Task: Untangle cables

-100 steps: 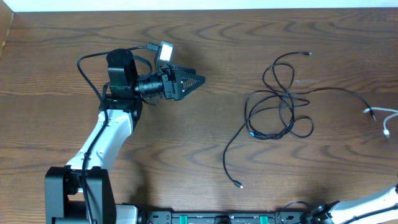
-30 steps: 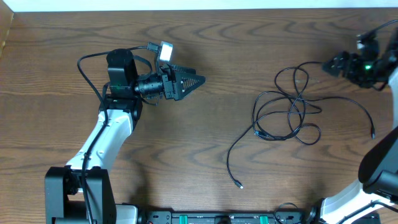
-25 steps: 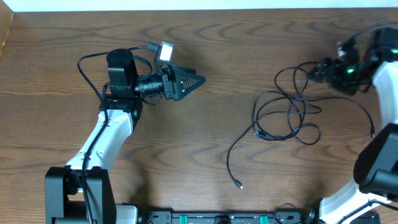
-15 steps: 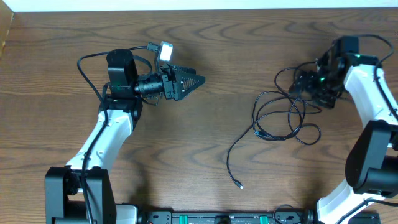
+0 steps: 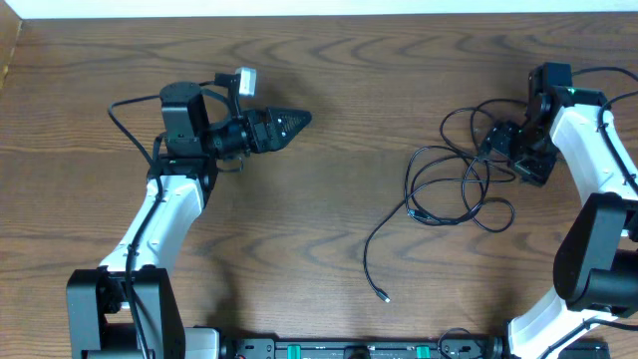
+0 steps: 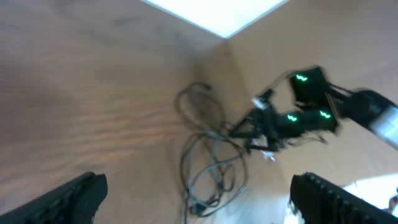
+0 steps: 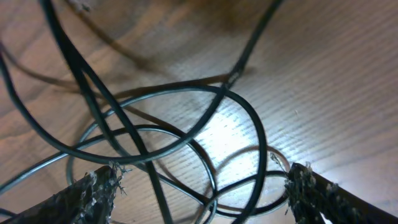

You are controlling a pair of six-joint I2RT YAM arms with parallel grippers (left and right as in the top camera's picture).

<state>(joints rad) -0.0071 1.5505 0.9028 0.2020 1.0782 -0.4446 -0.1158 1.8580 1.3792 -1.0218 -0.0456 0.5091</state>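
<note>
Overhead, your right gripper point(image 5: 508, 148) hangs wide open over the cables point(image 5: 467, 189) at 3 o'clock, gripping nothing, and your left gripper point(image 5: 294, 120) at 10 o'clock is open too.

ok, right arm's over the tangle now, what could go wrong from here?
1. The open right hand straddles several crossing strands of the cables. Closing there could pinch more than one strand and tighten the tangle instead of freeing it.
2. The left hand is open and well away from the cables, so nothing pins them. A pull would likely drag the whole lot along.
</note>
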